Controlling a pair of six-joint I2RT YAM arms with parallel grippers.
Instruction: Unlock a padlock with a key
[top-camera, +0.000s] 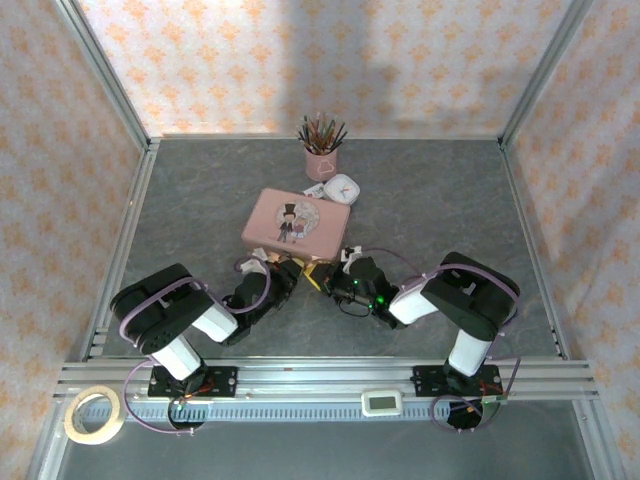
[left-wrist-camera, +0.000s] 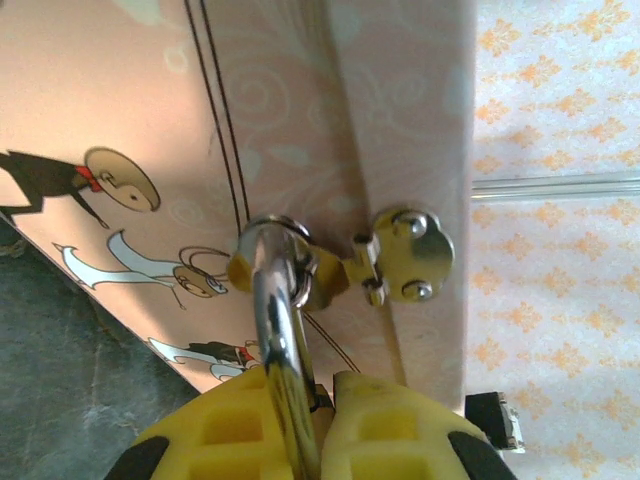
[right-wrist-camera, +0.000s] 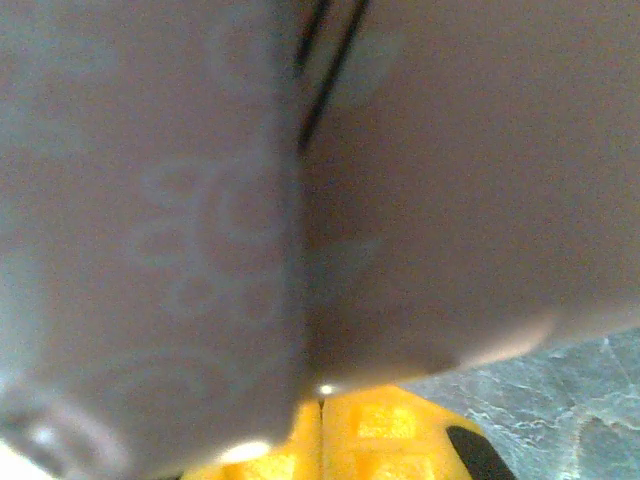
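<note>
Hiding the brass body of the padlock, the left pincer is clamped on the lock's silver shackle. The shackle runs lengthwise straight out from between the fingertips, and its bend hooks through the loop of the clasp on the pink tin just ahead. The right pincer has its fingertips pressed together. Whether anything sits between them I cannot tell. The tin directly before it is a blur, with grey surface to its right.

pink tin ahead, white clock, card and cup of brushes beyond
</note>
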